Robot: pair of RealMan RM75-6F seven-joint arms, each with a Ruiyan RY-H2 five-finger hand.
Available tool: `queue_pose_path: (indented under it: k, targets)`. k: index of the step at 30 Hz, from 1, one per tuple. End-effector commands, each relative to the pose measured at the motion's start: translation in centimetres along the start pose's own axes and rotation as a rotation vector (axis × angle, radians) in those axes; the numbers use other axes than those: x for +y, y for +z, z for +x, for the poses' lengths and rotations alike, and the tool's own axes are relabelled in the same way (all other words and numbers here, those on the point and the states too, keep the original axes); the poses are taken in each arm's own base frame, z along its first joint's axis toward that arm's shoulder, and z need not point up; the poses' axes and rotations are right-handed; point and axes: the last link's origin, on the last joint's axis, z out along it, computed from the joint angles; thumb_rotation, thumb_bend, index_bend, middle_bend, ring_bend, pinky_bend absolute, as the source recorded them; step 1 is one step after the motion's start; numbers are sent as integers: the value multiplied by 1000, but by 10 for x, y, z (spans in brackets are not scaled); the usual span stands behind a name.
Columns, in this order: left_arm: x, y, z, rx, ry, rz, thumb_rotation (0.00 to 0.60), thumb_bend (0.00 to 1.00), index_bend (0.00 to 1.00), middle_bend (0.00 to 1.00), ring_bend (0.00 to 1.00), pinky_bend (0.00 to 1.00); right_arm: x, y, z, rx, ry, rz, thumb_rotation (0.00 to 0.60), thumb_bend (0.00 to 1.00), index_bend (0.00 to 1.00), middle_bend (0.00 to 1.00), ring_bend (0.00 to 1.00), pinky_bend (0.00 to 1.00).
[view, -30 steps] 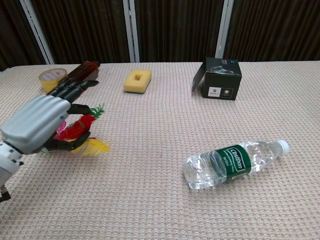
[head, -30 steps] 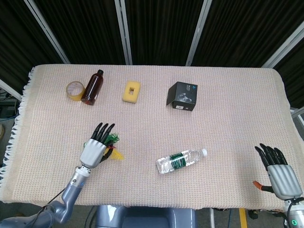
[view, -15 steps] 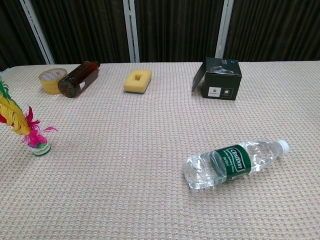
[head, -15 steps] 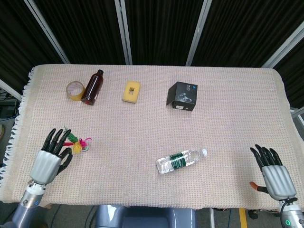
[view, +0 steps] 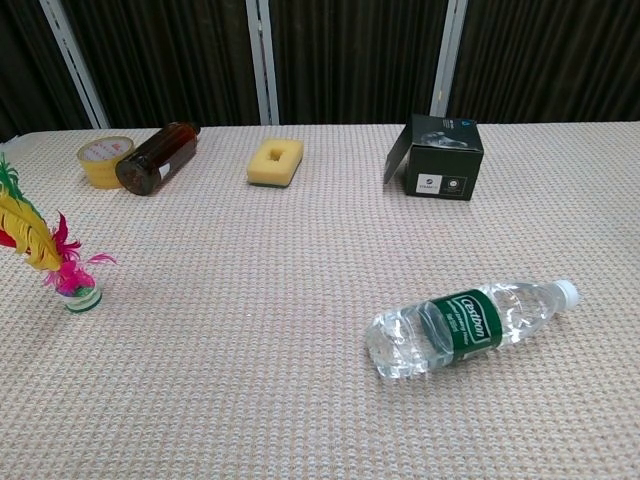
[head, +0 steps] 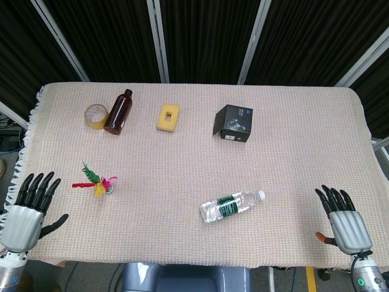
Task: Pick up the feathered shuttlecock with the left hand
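Left hand (head: 25, 210): at the near left corner of the table, fingers spread apart, holding nothing; well apart from the shuttlecock.

Right hand (head: 346, 217): at the near right edge, fingers spread, empty.

Tablecloth (head: 292, 158): beige woven cloth covering the whole table, with a white fringe along the left side.

Water bottle (head: 233, 205): clear plastic, green label, white cap, lying on its side near the front, right of centre.

Shuttlecock (head: 97, 183): standing on its round base toward the left side of the cloth, with green, yellow, red and pink feathers leaning up and leftward.

Black box (head: 233, 123): further back, right of centre.

Yellow sponge (head: 169, 117): far centre, hollow in its top.

Brown bottle (head: 118, 111): on its side, far left, just beside a tape roll (head: 96, 115).

Room: dark pleated curtains and pale metal posts behind the table.
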Motion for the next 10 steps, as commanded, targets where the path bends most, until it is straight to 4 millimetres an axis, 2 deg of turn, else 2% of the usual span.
queue_pose_path:
  k: [1,5,10]
  targets:
    - [-15,-17,32,-144,138,203,600,115,0,0,0,0,0,-1,0,-2,0,3,600,0,0,0,0,0]
    - [-26,-16,34,-227,144,297,600,116,0,0,0,0,-2,-3,2,5,0,16,600,0,0,0,0,0]
    - [-31,-10,33,-261,137,324,600,121,0,0,0,0,-4,-4,1,3,-8,24,600,0,0,0,0,0]
